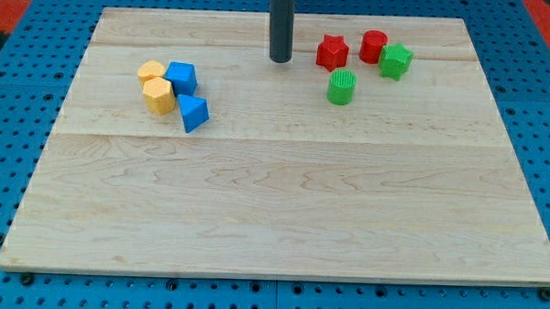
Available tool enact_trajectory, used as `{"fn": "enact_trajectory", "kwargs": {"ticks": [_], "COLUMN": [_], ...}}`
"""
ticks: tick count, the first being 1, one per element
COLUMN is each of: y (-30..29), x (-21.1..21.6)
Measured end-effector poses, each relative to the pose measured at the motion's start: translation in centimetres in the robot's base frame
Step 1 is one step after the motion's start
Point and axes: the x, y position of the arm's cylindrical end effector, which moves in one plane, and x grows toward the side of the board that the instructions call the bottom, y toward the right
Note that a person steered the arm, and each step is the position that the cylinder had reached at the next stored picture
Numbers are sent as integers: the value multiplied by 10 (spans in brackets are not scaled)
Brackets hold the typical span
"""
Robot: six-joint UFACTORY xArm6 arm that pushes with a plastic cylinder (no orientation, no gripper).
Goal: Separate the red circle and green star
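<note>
My tip, a plain dark rod end effector with no jaws to spread, stands on the wooden bench. To its right the red circle block touches the green star block. The approach step seems in hand; next, I judge, it must enter between them.

Illumination is bright, even and diffuse. The pale wooden table shows mild sheen, no hard glare. The small coloured blocks cast only faint, short shadows. Focus is sharp throughout; edge distortion is negligible.
</note>
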Motion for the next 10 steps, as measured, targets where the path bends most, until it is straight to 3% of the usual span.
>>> {"fn": "enact_trajectory", "kwargs": {"ticks": [4,5,10], "y": [5,80,156], "x": [18,38,-22]}}
